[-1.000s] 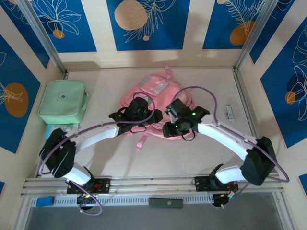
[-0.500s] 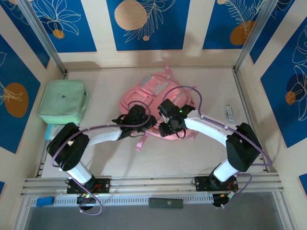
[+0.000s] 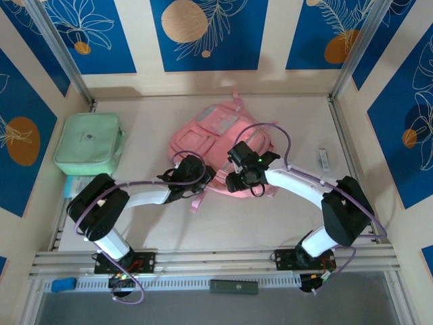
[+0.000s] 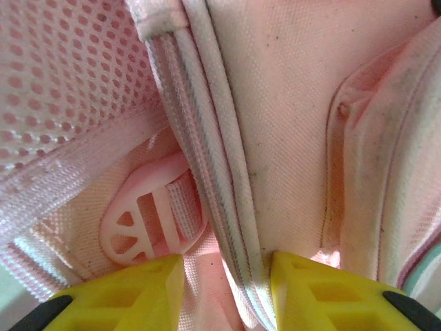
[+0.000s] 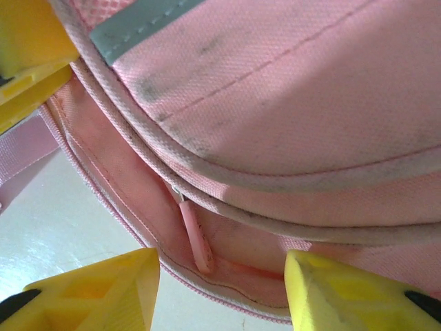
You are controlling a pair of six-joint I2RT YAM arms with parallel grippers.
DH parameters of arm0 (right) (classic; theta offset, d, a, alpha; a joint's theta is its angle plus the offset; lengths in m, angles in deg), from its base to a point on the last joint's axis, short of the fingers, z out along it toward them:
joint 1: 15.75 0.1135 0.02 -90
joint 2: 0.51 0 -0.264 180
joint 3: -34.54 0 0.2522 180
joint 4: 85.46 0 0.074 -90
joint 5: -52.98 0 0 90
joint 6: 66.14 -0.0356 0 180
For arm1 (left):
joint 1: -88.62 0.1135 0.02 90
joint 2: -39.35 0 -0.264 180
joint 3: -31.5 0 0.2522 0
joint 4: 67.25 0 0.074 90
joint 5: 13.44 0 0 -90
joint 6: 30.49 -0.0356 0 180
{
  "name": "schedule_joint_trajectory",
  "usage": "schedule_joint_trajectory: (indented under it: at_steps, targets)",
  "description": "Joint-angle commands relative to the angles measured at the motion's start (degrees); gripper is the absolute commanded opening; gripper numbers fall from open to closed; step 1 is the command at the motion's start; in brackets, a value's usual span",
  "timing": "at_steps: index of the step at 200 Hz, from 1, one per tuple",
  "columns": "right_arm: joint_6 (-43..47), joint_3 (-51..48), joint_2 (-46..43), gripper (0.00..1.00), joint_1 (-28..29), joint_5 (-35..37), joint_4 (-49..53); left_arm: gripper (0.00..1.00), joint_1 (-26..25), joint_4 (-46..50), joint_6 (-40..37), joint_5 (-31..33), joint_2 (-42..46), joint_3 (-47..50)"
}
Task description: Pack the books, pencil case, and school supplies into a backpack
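The left gripper (image 4: 227, 286) is standing partly open, its two yellow fingers (image 4: 124, 293) straddling a piped seam (image 4: 207, 152) of the backpack (image 3: 216, 135). The seam is running up between the jaws and is lying against the finger on the right of the wrist view, while a strip of pink fabric is showing beside the other finger, so no pinch is showing. One pink plastic buckle (image 4: 148, 221) is sitting just ahead of the finger on the left of that view.

The right gripper (image 5: 222, 293) is holding its jaws moderately wide. One pink zipper pull (image 5: 194, 241) is hanging between them, touching neither finger, and the backpack's rounded edge is lying straight ahead.

One backpack is lying on the table (image 3: 237, 223), directly under and ahead of both grippers. One mint green bag (image 3: 88, 142) is resting well off to the left gripper's outer side.

The left arm (image 3: 145, 196) is reaching low, elbow out to the left and forearm running almost level. The right arm (image 3: 304, 186) is mirroring it, elbow out to the right. The two grippers are meeting near each other at the backpack's near edge.
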Motion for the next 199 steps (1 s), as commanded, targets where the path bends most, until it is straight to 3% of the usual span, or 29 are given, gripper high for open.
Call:
schedule_joint_trajectory:
  at_steps: [1, 23, 64, 148, 199]
  targets:
    - [-0.95, -1.32, -1.87, 0.52, -0.63, -0.59, -1.34, 0.37, 0.15, 1.63, 1.44, 4.07, -2.15, -3.21]
    - [-1.22, -2.27, -2.38, 0.51, -0.75, -0.18, -2.07, 0.3, 0.2, 6.11, 0.46, 5.43, -3.01, -6.89]
    - [0.73, -2.39, -3.54, 0.53, -0.82, -1.93, -3.89, 0.0, 1.33, 6.89, 0.3, 5.43, -1.57, -8.82]
    - [0.64, -3.4, -4.65, 0.53, 3.53, 0.46, -4.19, 0.0, 2.61, 2.96, 9.37, 3.9, 4.58, -5.03]
    - [0.42, -3.16, -2.37, 0.5, 4.47, 3.81, -6.05, 0.0, 2.71, 1.59, 9.85, 2.56, 5.05, -5.42]
